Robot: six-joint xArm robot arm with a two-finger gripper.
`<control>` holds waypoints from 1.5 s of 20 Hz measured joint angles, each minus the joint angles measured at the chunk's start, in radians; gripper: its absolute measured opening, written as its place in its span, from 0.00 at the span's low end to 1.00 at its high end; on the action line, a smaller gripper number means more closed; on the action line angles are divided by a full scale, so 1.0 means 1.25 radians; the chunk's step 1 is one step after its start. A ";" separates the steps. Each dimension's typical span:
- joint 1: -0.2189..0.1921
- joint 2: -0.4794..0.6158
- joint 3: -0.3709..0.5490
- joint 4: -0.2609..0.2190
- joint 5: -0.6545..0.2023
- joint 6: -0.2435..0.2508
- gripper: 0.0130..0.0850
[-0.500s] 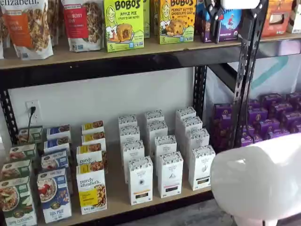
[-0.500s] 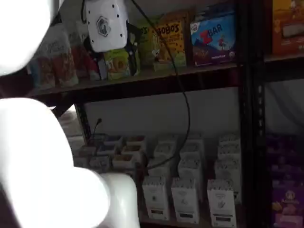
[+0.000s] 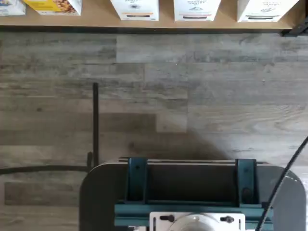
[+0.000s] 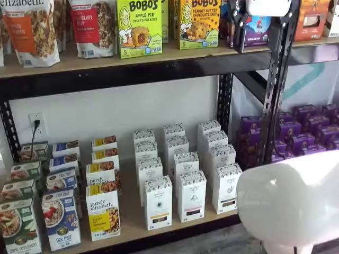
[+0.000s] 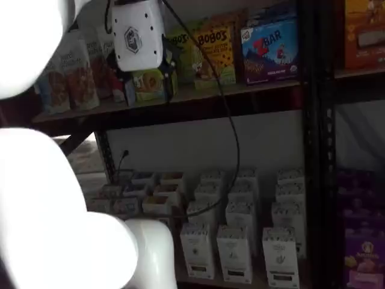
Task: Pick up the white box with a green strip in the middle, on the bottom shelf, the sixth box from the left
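Shelf views: my gripper [image 5: 137, 37] high at upper shelf level, white body visible, fingers unclear, grip state unknown. White box with a green strip [image 4: 226, 188] upright, bottom shelf [image 4: 132, 226], front row, rightmost white column.

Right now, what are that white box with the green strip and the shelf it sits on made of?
The white box with a green strip looks like thin matte cardboard: sharp folded edges, printed pattern and label. The bottom shelf seems to be light tan wood or pressed board, with a flat, dull, pale top. Its frame looks like black painted metal with punched holes.
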 joint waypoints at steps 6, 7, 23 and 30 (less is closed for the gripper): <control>0.005 -0.033 0.106 -0.041 -0.094 -0.012 1.00; 0.003 -0.038 0.124 -0.045 -0.110 -0.015 1.00; -0.084 -0.094 0.449 -0.054 -0.430 -0.103 1.00; -0.121 -0.019 0.530 -0.043 -0.542 -0.145 1.00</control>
